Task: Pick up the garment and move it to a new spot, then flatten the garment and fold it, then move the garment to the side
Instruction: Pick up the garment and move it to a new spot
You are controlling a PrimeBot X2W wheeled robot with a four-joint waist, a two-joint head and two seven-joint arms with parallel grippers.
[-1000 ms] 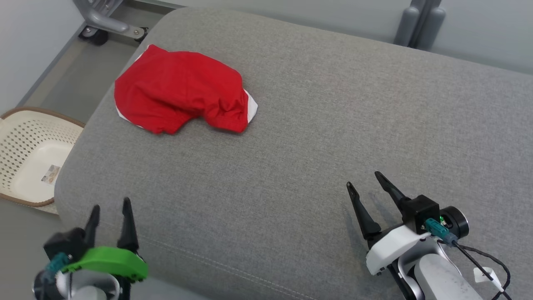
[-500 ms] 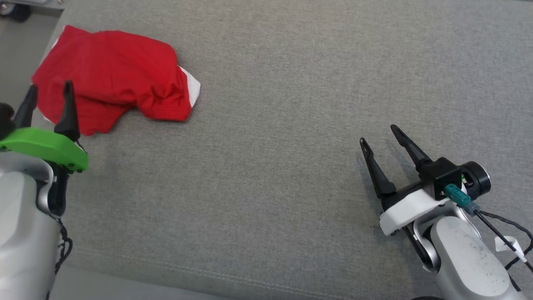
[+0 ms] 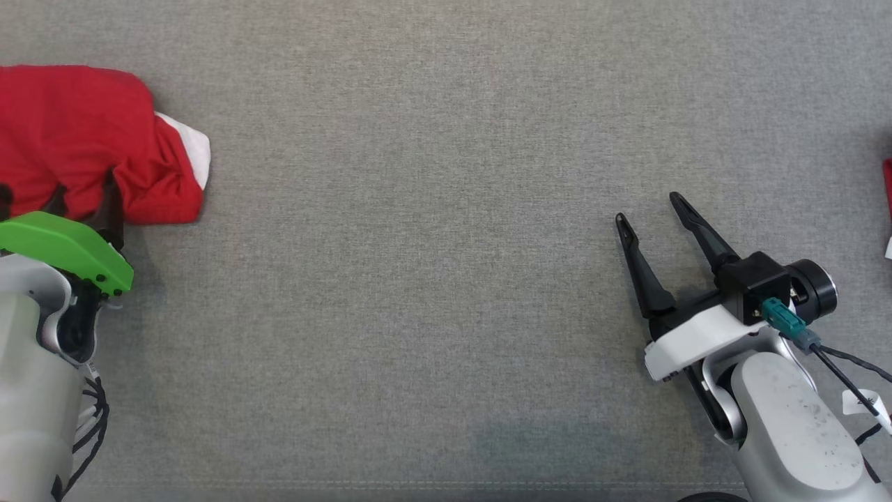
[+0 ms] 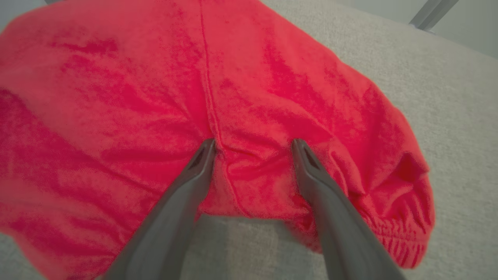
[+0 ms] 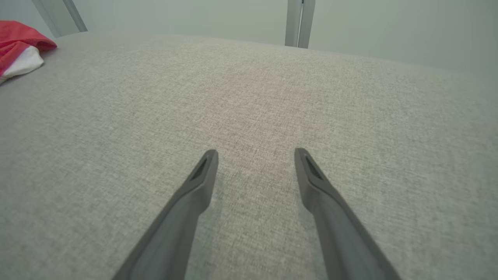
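Observation:
The garment (image 3: 77, 139) is red with a white trim and lies crumpled on the grey cushion (image 3: 418, 244) at the far left of the head view. My left gripper (image 3: 83, 199), under its green cover, stands open with both fingers over the garment's near edge. In the left wrist view its tips (image 4: 253, 144) straddle a seam of the red garment (image 4: 249, 97); I cannot tell whether they touch the cloth. My right gripper (image 3: 648, 208) is open and empty over bare cushion at the right. The right wrist view shows its fingers (image 5: 255, 151) apart and the garment (image 5: 19, 42) far off at the top left.
A sliver of something red (image 3: 888, 181) shows at the right edge of the head view. A stitched seam (image 3: 418, 484) marks the cushion's front edge. Grey metal posts (image 5: 299, 21) and a pale wall stand behind the cushion.
The head camera has swung, shifting the whole picture left. My left gripper has gone from the cushion's front edge forward onto the garment's near edge, still open. The right gripper has moved too.

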